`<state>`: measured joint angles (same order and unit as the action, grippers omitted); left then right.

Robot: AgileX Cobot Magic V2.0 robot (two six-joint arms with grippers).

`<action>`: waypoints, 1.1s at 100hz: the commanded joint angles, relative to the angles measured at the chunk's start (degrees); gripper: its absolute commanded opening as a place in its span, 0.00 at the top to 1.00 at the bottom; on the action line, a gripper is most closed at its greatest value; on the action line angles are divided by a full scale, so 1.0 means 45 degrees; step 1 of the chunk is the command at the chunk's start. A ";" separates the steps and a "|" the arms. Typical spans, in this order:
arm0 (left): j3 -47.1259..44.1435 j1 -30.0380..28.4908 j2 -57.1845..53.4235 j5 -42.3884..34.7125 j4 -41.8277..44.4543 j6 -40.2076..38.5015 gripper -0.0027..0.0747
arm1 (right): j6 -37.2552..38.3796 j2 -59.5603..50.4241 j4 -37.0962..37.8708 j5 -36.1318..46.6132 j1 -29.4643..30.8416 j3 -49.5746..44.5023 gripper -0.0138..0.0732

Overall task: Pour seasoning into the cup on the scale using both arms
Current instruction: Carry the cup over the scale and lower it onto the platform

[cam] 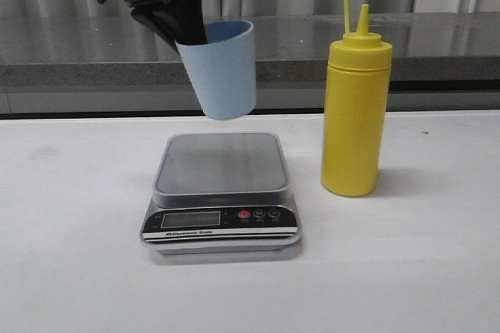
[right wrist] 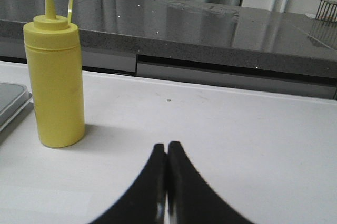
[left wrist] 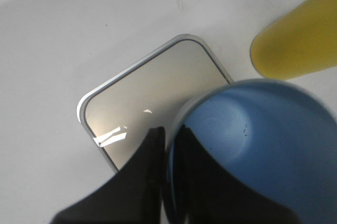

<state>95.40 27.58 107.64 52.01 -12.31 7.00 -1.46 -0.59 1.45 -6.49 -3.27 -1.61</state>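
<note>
My left gripper (cam: 190, 32) is shut on the rim of the light blue cup (cam: 221, 71), one finger inside and one outside, and holds it tilted in the air above the scale (cam: 221, 192). In the left wrist view the cup (left wrist: 274, 134) hangs over the grey platform (left wrist: 152, 92), pinched by my left gripper (left wrist: 167, 134). The yellow seasoning bottle (cam: 355, 106) stands upright on the table right of the scale, cap off its nozzle. My right gripper (right wrist: 167, 148) is shut and empty, high over the table, apart from the bottle (right wrist: 55, 79). It is out of the front view.
A dark stone counter (cam: 437, 44) runs along the back behind the white table (cam: 78, 270). The scale's corner (right wrist: 10, 103) shows at the edge of the right wrist view. The bottle's base (left wrist: 300, 40) lies beside the scale in the left wrist view.
</note>
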 commanded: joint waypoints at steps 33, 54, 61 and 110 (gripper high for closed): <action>0.0653 0.0516 0.0352 -0.0135 0.1284 -0.0161 0.99 | -0.0087 -0.0198 -0.0010 0.0988 0.0086 -0.0005 0.98; 0.0653 0.0516 0.0380 -0.0135 0.1365 -0.0161 0.99 | -0.0087 -0.0198 -0.0010 0.0988 0.0086 -0.0005 0.98; 0.0653 0.0516 0.0408 -0.0135 0.1458 -0.0161 0.99 | -0.0087 -0.0198 -0.0010 0.0988 0.0086 -0.0005 0.98; 0.0653 0.0574 0.0953 -0.0066 0.1518 -0.0161 0.99 | -0.0087 -0.0198 -0.0010 0.0988 0.0086 -0.0005 0.98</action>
<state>96.62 29.54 114.73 53.09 -5.20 7.00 -1.46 -0.59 1.45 -6.49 -3.27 -1.61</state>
